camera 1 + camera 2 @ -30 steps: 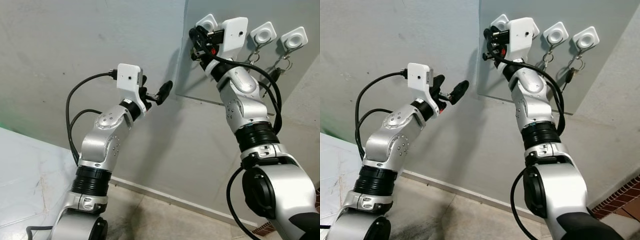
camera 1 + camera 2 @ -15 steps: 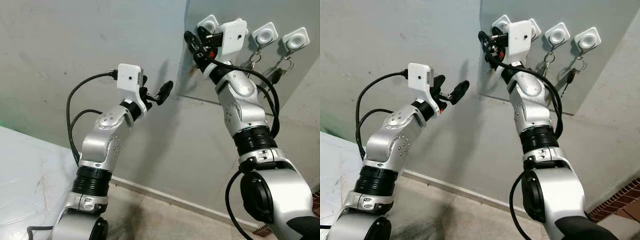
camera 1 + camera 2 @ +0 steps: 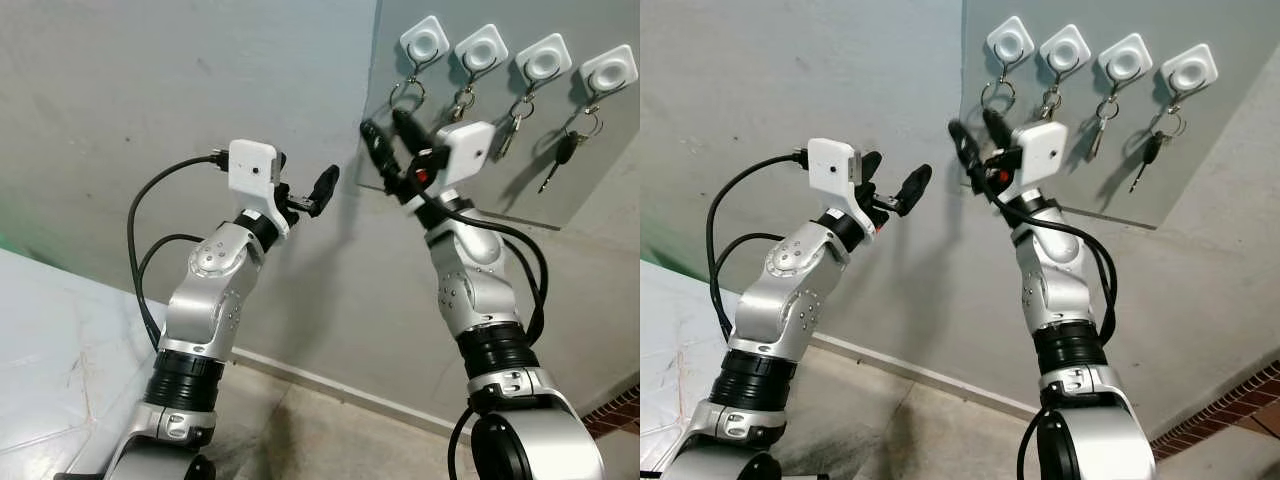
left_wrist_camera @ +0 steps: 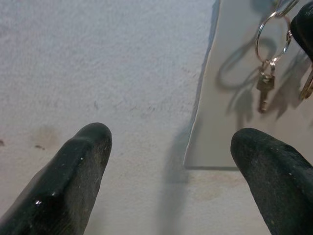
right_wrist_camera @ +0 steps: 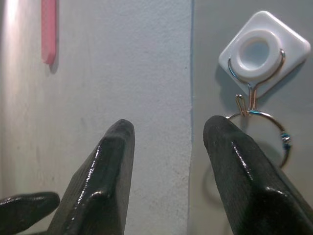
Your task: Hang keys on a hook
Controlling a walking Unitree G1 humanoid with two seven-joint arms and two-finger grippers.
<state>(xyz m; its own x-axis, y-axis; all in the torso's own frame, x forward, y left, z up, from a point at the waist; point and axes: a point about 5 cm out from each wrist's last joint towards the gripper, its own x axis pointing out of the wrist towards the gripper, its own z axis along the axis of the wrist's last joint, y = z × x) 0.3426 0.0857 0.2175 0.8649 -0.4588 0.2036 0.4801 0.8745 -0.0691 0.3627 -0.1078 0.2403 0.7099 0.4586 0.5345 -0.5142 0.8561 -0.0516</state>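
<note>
Now the right gripper [image 3: 385, 148] has dropped away wide and empty, key ring [image 5: 259, 132] left hanging on its hook [image 5: 264, 53].

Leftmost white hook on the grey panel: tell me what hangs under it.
Under the leftmost white hook hangs a metal key ring on its wire loop, with a small key dangling from it. The open right gripper, below, covers part of the ring's lower end.
</note>
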